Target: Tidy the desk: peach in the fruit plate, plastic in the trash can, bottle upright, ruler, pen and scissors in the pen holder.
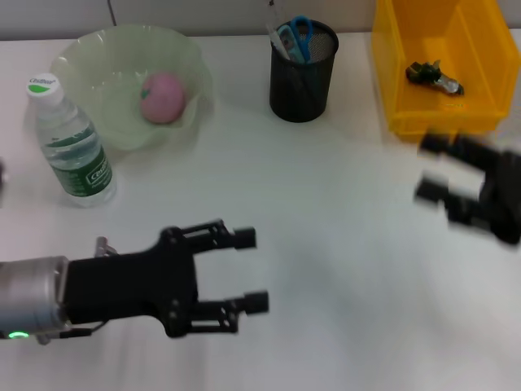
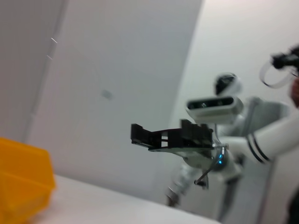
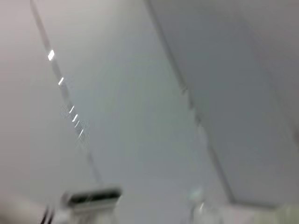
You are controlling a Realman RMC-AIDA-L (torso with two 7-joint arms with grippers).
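The pink peach [image 1: 163, 98] lies in the pale green fruit plate [image 1: 89, 57] at the back left. In front of the plate the water bottle [image 1: 72, 142] stands upright. The black mesh pen holder [image 1: 303, 77] holds blue-handled scissors [image 1: 298, 34] and a pale slim piece [image 1: 275, 23]; I cannot tell ruler from pen. Crumpled plastic [image 1: 435, 76] lies inside the yellow trash can [image 1: 472, 49]. My left gripper [image 1: 251, 270] hovers open and empty over the near middle of the desk. My right gripper [image 1: 429, 169] is open and empty, just in front of the can.
The white desk [image 1: 342, 244] stretches between the two arms. In the left wrist view, a corner of the yellow trash can [image 2: 23, 184] shows, with my right gripper [image 2: 140, 134] and the robot's head [image 2: 214, 105] beyond it.
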